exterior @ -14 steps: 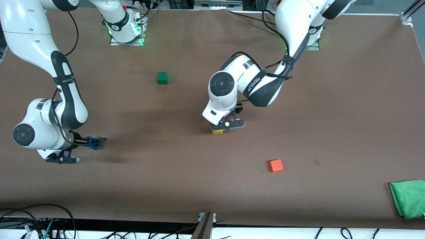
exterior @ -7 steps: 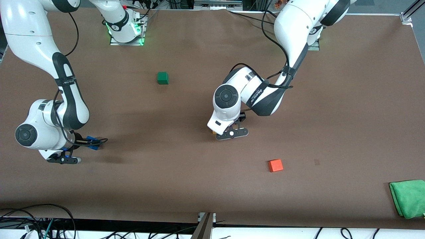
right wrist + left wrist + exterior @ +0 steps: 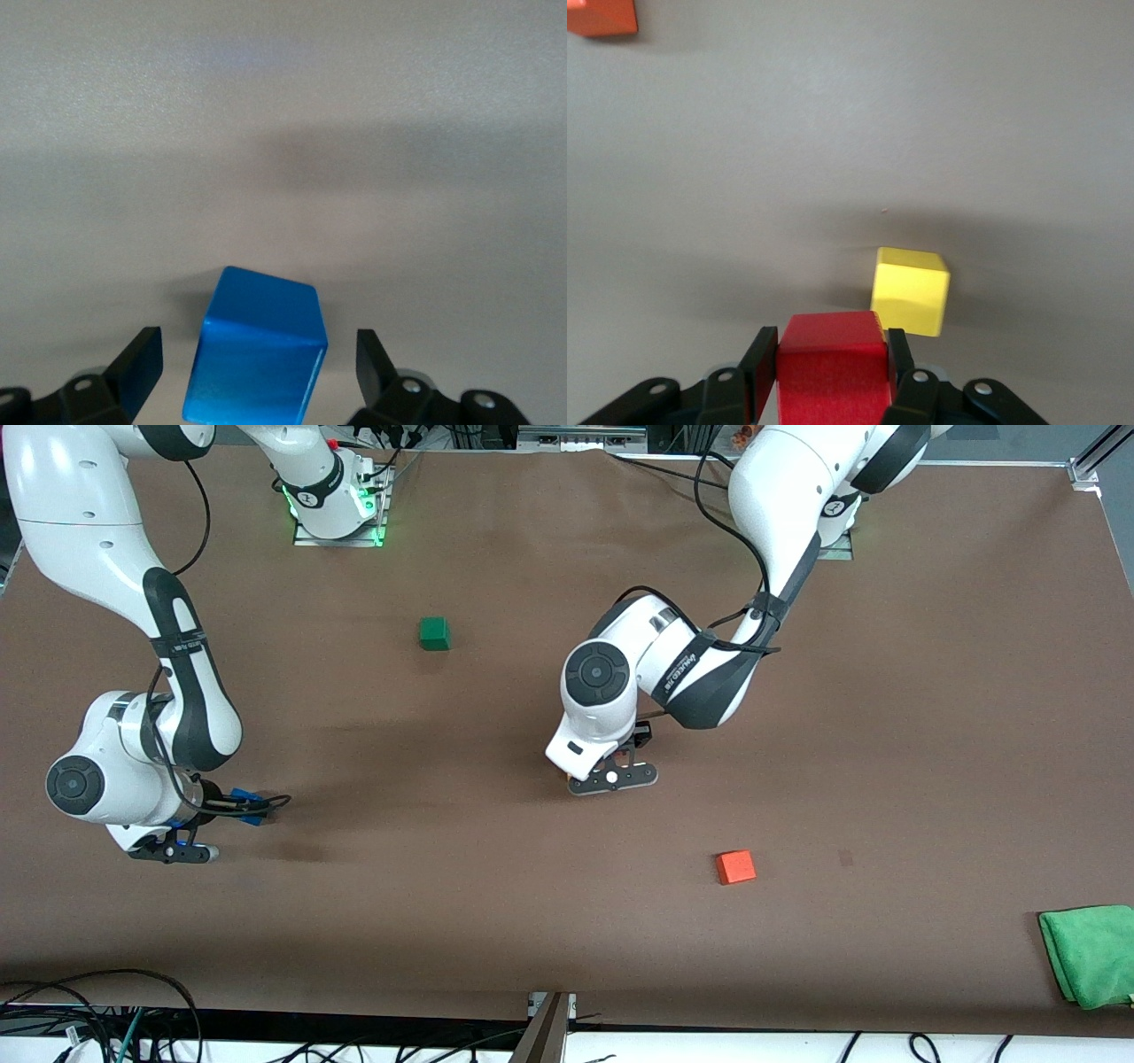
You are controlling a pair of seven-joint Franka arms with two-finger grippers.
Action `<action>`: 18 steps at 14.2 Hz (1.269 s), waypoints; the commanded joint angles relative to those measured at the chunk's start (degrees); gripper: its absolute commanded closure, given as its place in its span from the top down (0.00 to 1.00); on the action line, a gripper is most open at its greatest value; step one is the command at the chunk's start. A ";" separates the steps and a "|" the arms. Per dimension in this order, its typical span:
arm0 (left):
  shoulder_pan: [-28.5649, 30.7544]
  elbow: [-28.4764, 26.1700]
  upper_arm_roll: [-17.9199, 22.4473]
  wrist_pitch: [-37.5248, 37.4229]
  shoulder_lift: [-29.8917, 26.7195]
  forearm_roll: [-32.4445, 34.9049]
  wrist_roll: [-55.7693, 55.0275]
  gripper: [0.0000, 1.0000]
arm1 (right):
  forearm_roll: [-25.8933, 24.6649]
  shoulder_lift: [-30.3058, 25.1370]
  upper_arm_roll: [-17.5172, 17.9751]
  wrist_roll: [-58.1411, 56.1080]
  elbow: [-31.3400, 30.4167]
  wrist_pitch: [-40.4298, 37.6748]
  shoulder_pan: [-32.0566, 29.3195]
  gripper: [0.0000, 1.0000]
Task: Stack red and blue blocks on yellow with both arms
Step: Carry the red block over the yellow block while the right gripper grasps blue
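Over yellow cube (image 3: pixel 911 290) | left tool (image 3: pixel 831 372) clenches red cube (image 3: pixel 831 370) | right tool (image 3: pixel 259 363) released, straddling blue cube (image 3: pixel 255 359)

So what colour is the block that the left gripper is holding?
Deep red block, pinched in the left gripper; the left wrist view shows it best.

left gripper (image 3: pixel 831 381) — centre frame, fingers clamping, pointing down | right gripper (image 3: pixel 257 367) — lower left, fingers standing wide apart
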 commanded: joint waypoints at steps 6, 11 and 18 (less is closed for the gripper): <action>-2.49 3.37 1.30 7.12 4.43 -1.17 -3.23 0.02 | 0.23 -0.33 0.40 0.27 0.36 0.40 -0.36 0.42; -2.14 3.20 0.94 8.47 4.62 -1.26 -2.88 0.02 | 0.06 -1.64 0.84 -0.53 0.62 -0.83 -0.27 0.41; -1.88 3.20 0.94 5.83 4.09 -1.26 -2.79 0.02 | 0.06 -2.70 1.19 -2.55 3.26 -5.66 -0.10 0.41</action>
